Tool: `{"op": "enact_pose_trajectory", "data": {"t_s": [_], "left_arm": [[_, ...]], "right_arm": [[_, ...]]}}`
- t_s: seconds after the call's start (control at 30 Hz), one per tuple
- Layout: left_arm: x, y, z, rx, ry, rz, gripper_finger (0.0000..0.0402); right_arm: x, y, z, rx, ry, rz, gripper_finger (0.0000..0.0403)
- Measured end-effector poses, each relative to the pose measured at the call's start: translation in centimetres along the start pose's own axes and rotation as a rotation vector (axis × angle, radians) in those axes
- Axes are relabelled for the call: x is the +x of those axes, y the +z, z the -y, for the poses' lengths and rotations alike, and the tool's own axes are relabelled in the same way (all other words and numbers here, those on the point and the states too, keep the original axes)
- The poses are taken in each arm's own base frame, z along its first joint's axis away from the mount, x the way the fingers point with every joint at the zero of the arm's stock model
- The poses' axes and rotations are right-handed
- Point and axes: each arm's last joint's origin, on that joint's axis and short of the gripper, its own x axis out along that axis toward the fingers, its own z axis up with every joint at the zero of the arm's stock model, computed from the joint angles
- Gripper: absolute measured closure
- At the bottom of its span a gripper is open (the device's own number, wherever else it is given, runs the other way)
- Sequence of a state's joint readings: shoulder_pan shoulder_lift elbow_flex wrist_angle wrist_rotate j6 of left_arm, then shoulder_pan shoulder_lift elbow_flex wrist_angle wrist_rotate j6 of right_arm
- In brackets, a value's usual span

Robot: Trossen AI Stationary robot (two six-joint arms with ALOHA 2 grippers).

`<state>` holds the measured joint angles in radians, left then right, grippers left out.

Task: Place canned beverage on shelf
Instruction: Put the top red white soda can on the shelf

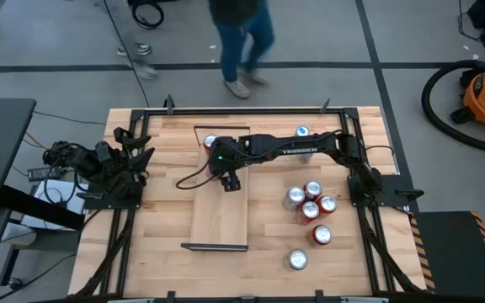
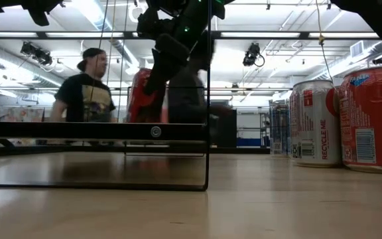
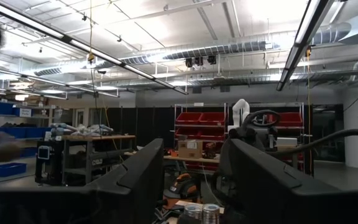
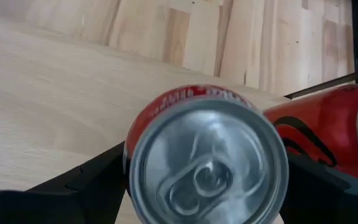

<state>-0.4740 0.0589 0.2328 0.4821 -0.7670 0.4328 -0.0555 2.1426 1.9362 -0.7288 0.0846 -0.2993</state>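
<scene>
So, sweeping left to right across the top-down view: my left tool [image 1: 138, 156] is parked out at 9 o'clock by the tabletop's [image 1: 167, 210] edge, not doing anything; its camera just stares into the room, and I can't tell from the pictures whether its fingers are released or clenched, though nothing's in them. Next over is the shelf [image 1: 221, 215], the long pale board running from around 12 down to 6 o'clock near the middle. At its 12 o'clock end there's already one red can [image 1: 210, 142] standing, so that part looks done. My right tool [image 1: 231, 182] is reached across over the upper part of the shelf, and in its own camera I've got a red can [image 4: 207, 158] sitting between the fingers [image 4: 82, 186], top facing the lens, with the other shelf can just beside it. The fingers look spread wide around it, so I'd call it grasping the can loosely or right at the point of letting go; can't tell if it's fully set down. Over at 3 to 5 o'clock there's a cluster of cans [image 1: 310, 202] waiting on the tabletop, plus a lone can [image 1: 301, 132] up near 1 o'clock. My take: one placed, one mid-placement, a bunch left if they all go.
</scene>
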Motion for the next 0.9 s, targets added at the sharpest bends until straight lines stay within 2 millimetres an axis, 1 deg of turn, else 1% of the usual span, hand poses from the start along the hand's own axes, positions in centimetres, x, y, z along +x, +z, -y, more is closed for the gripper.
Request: {"op": "enact_pose_trajectory", "data": {"t_s": [0.53,0.77,0.9], "left_arm": [[0.00,0.00,0.00,0.000,0.000,0.000,0.0207],[0.00,0.00,0.00,0.000,0.000,0.000,0.0207],[0.00,0.00,0.00,0.000,0.000,0.000,0.0207]], "right_arm": [[-0.07,0.13,0.02,-0.010,0.003,0.014,0.0045],[0.23,-0.13,-0.15,-0.027,0.025,0.017,0.0021],[0.25,0.09,-0.06,-0.042,0.010,0.040,0.0009]]}}
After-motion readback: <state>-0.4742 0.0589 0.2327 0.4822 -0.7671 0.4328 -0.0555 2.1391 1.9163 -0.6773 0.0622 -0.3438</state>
